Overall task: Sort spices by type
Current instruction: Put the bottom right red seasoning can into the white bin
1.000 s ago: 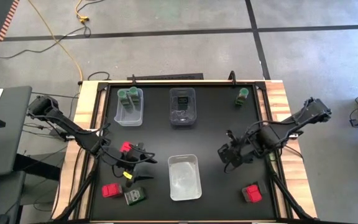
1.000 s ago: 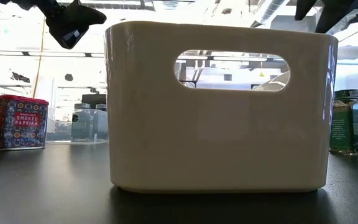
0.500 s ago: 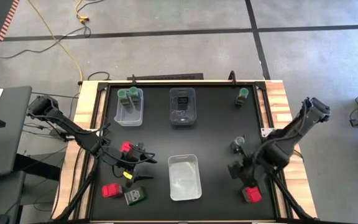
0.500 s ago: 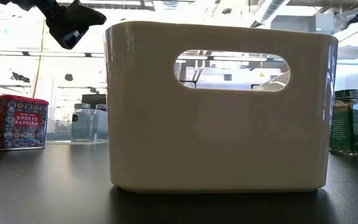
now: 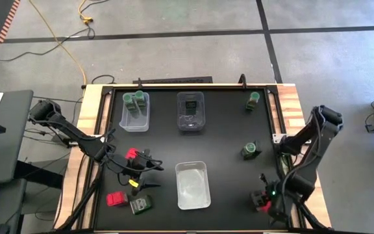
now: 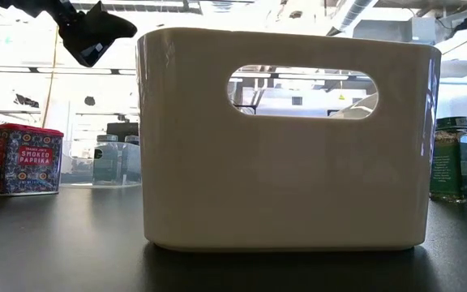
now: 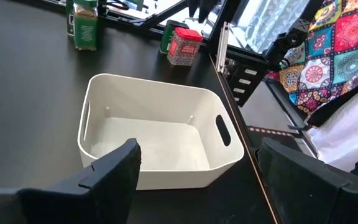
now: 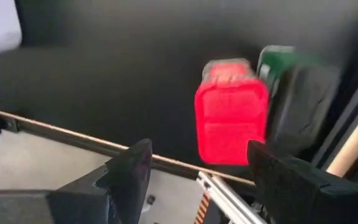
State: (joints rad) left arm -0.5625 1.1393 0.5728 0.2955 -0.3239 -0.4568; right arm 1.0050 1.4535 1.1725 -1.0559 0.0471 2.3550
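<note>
Right claw (image 5: 263, 198) released, above red packet (image 5: 260, 203) | left claw (image 5: 149, 177) released, beside white bin (image 5: 193, 185)

White bin (image 7: 98, 99) beyond the open left hand (image 7: 194, 171); green-lidded jar (image 7: 82, 25) and red packet (image 7: 184, 45) farther off.

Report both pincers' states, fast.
Left pincer: open, empty, beside the white bin.
Right pincer: open, empty, over the red packet.

Red packets (image 5: 115, 199), green-lidded jars (image 5: 251, 150), dark boxes (image 5: 140, 205) scattered.
</note>
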